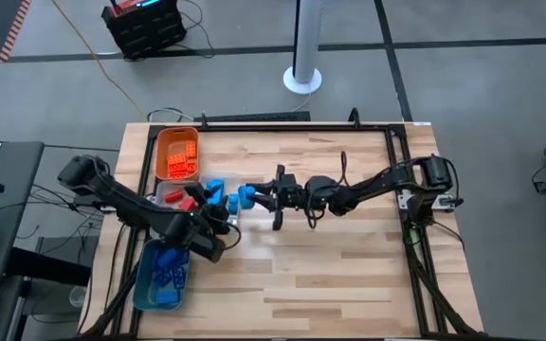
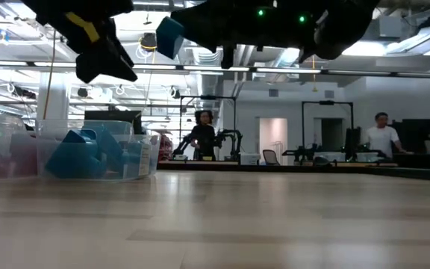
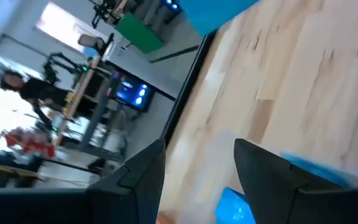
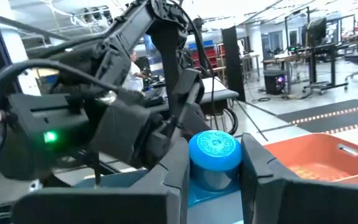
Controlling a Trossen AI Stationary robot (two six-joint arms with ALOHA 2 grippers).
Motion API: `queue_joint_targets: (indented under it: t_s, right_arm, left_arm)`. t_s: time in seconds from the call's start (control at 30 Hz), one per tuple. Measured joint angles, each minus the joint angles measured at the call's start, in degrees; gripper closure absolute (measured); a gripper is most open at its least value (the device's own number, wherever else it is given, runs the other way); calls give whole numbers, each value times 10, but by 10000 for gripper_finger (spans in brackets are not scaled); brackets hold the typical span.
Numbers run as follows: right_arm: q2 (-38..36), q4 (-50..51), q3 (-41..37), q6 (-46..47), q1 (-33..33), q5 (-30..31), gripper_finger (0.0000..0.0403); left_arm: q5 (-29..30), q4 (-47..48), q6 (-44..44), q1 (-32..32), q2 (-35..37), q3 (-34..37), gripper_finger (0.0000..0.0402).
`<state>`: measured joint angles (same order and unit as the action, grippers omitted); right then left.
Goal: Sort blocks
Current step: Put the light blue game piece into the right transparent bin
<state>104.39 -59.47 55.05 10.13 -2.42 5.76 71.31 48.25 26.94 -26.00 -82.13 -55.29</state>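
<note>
A blue block (image 1: 245, 196) with a round studded top (image 4: 215, 149) is in my right gripper (image 1: 259, 197), which reaches in from the table's right, well above the wood (image 2: 170, 33). Two more blue blocks (image 1: 214, 188) (image 1: 230, 201) show just left of it, by the clear tray. My left gripper (image 1: 218, 220) hangs beside them with its fingers apart (image 3: 199, 146). Bare wood shows between its tips. A blue piece (image 3: 232, 205) shows low between its fingers; I cannot tell whether it touches them. My right gripper pinches the blue block's two opposite sides (image 4: 194, 171) between its two fingers. The fingers lie about level and come from the table's right. The block is lifted clear of the table, its round stud showing above the fingers.
An orange tray (image 1: 162, 142) with orange blocks stands at the far left. Nearer is a clear tray (image 1: 164, 192) with a red block (image 1: 192, 192), then a teal tray (image 1: 146, 284) with blue blocks. Bare wood spreads over the middle and right. People stand in the room beyond.
</note>
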Motion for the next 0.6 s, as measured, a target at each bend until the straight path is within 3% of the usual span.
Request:
queue_joint_targets:
  t_s: [0.3, 0.6]
  right_arm:
    - [0, -1, 21, 29, 0, -1, 324]
    - [-1, 46, 78, 50, 8, 2, 324]
  left_arm:
    - [82, -54, -68, -17, 1, 0, 216]
    - [97, -186, -212, -49, 0, 0, 216]
